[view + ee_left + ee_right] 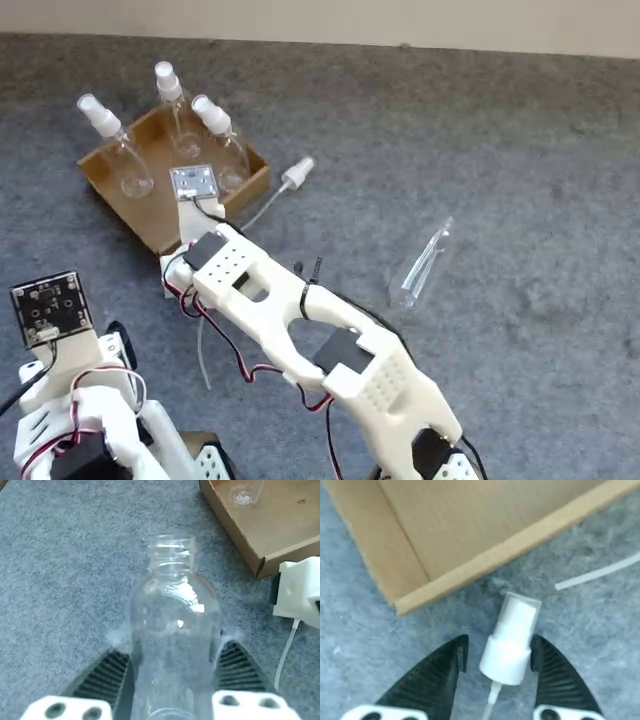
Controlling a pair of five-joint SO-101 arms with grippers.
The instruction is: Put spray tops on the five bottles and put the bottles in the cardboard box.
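We have the right gripper [499,640] part open, straddling a spray top [512,630] just off the corner of the cardboard box [530,539]. One jaw sits at the collar and the other leaves a sliver of carpet [600,645] showing, so nothing is gripped. The spray top's long axis runs in line with the jaws, cap toward the box, dip tube trailing back under the arm. Our left gripper [172,650] is clamped on an uncapped bottle [175,605], its neck pointing away from the wrist, near the right arm. We judge the next move to be the right arm's: pinch the collar, then bring the tube to that open neck.
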